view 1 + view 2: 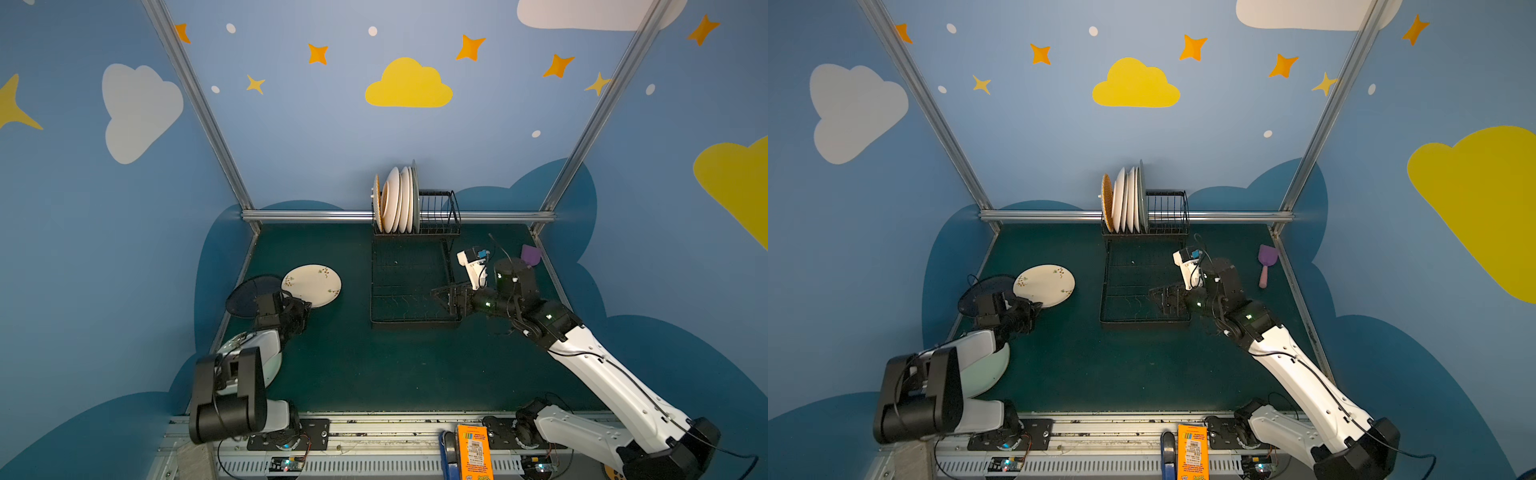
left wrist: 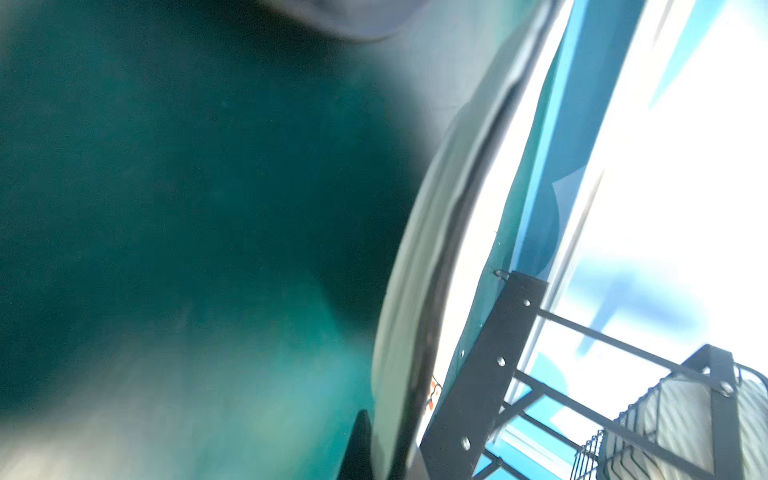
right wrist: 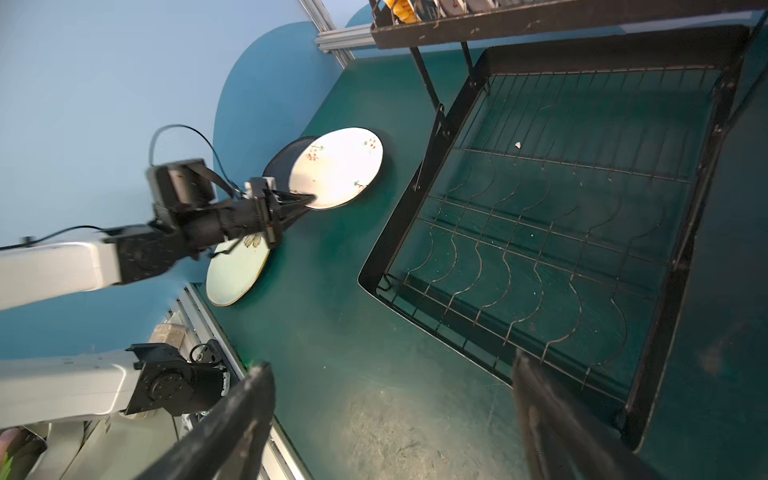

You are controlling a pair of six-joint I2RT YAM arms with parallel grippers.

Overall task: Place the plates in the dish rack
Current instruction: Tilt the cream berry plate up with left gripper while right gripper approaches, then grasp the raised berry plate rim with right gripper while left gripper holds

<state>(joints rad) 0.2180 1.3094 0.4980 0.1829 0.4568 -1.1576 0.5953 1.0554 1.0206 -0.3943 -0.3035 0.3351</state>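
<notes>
Right wrist view: grips cream plate's rim with left hand; holds right hand released near dish rack.

Walls: three, sky blue; back wall painted with a yellow cloud, orange stars and pale dots. White cloud on the left wall. Darker blue cloud shapes run along the base of all three.
Frame: bare metal posts at both back corners; one metal bar across the foot of the back wall.
Tabletop: dark green mat, matt, scuffed pale in places.
Front edge: slotted metal rail.
Light: even, with a faint sheen along the mat's front edge.
</notes>
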